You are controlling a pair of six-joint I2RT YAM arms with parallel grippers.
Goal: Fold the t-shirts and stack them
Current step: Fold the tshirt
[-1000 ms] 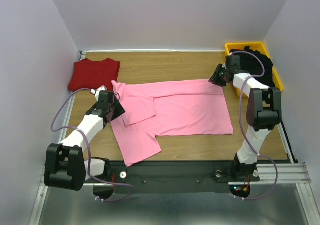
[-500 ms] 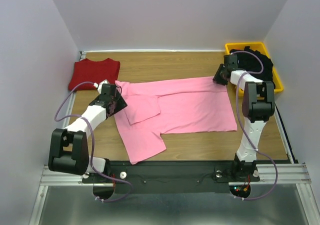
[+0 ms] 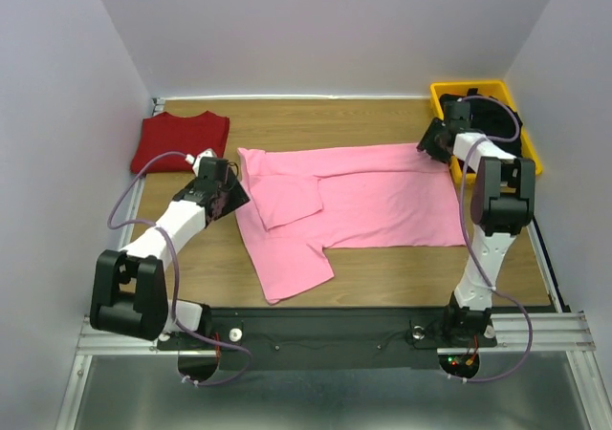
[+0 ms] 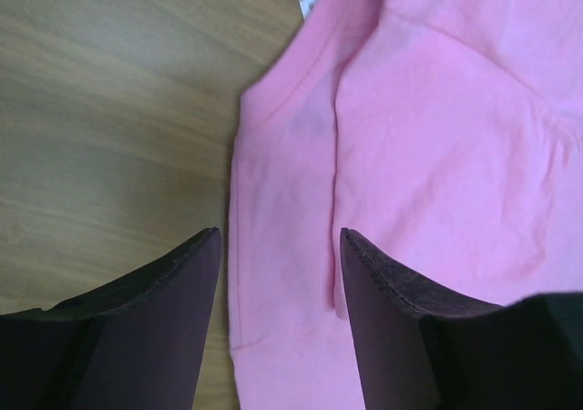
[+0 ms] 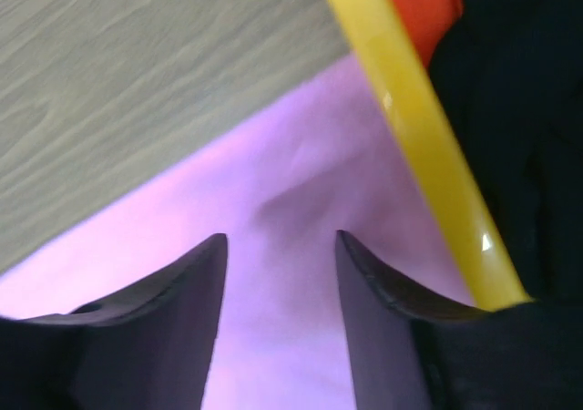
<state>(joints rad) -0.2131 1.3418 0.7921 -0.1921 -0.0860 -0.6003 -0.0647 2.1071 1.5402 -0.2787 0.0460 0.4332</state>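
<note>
The light pink t-shirt (image 3: pixel 363 201) lies spread across the middle of the wooden table, one sleeve folded onto the body and the other hanging toward the front edge. My left gripper (image 3: pixel 231 193) is open at the shirt's left end, its jaws standing either side of the pink fabric (image 4: pixel 437 137) near the collar, as the left wrist view (image 4: pixel 281 232) shows. My right gripper (image 3: pixel 427 144) is open over the shirt's far right corner (image 5: pixel 273 210), next to the yellow bin. The dark red t-shirt (image 3: pixel 180 140) lies folded at the back left. The black t-shirt (image 3: pixel 497 124) sits in the bin.
The yellow bin (image 3: pixel 469 87) stands at the back right corner; its rim (image 5: pixel 410 128) runs just right of my right fingers, with black cloth (image 5: pixel 519 109) and an orange patch (image 5: pixel 421 9) inside. White walls enclose the table on three sides.
Both grippers have moved to the right and the pink t-shirt has slid right with them, so its right edge now reaches the bin.
</note>
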